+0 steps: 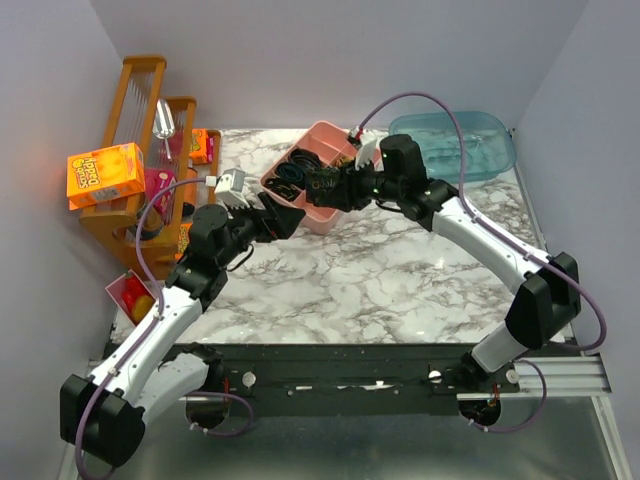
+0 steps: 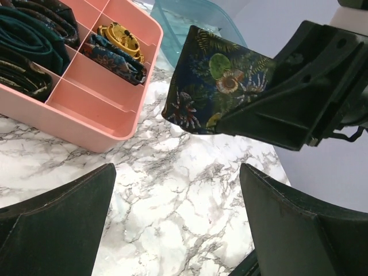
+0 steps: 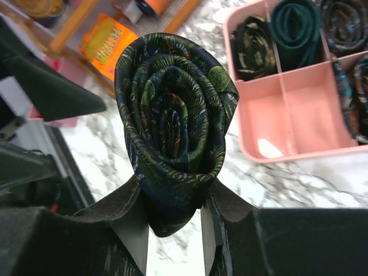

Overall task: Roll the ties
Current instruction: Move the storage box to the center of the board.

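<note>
**Rolled tie clamped in the right tool, just beside the pink tray**

The right tool (image 3: 172, 201) is clenched on the lower part of a rolled tie (image 3: 172, 115), dark fabric with a leafy print. It holds the tie in the air over the tabletop (image 1: 380, 290), just beside the pink tray (image 3: 287, 150). The left tool (image 2: 178, 221) is spread wide and grasps nothing, also near the tray. Other rolled ties (image 3: 293, 26) fill the tray's farther compartments, and a nearer compartment looks bare. The roll is probably light, soft and slick, so the coil may spring loose or telescope if pinched at one edge. The safer hold is likely across the whole coil, pads on the outer wrap, trapping the tail end.
</note>
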Motion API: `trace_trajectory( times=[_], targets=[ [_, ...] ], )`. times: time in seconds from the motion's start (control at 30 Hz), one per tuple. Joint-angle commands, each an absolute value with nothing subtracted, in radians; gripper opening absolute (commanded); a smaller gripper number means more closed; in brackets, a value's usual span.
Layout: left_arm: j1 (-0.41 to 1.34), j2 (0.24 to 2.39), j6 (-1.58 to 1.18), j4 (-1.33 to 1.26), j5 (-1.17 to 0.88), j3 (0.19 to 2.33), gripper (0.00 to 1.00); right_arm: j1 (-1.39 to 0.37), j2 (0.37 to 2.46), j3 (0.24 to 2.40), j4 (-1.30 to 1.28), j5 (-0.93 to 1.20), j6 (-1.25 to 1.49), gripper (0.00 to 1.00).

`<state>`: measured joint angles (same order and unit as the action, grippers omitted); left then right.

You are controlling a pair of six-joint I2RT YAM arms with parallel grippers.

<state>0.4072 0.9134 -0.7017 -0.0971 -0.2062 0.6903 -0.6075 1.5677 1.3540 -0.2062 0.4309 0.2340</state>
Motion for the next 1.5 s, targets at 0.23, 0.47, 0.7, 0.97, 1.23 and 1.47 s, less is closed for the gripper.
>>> trace_trajectory(
  times=[0.23, 0.47, 0.7, 0.97, 1.23, 1.47],
  targets=[
    [0.373, 0.885, -0.696, -0.104, -0.268, 0.666, 0.99, -0.606, 1.718, 1.546, -0.345, 0.304, -0.093, 0.18],
    [0.353, 0.873, -0.695, -0.095, -0.285, 0.652, 0.99, -0.600, 1.749, 1.591, -0.342, 0.328, -0.294, 0.19],
    [0.342, 0.874, -0.703, -0.104, -0.307, 0.630, 0.99, -0.600, 1.732, 1.574, -0.337, 0.315, -0.557, 0.18],
    [0.334, 0.887, -0.703, -0.112, -0.327, 0.615, 0.99, -0.598, 1.715, 1.592, -0.360, 0.170, -0.778, 0.11],
    [0.325, 0.894, -0.703, -0.126, -0.337, 0.601, 0.99, -0.597, 1.788, 1.753, -0.510, 0.201, -0.759, 0.12],
    [0.319, 0.908, -0.712, -0.140, -0.356, 0.589, 0.99, -0.592, 1.887, 1.882, -0.606, 0.255, -0.706, 0.11]
  ],
)
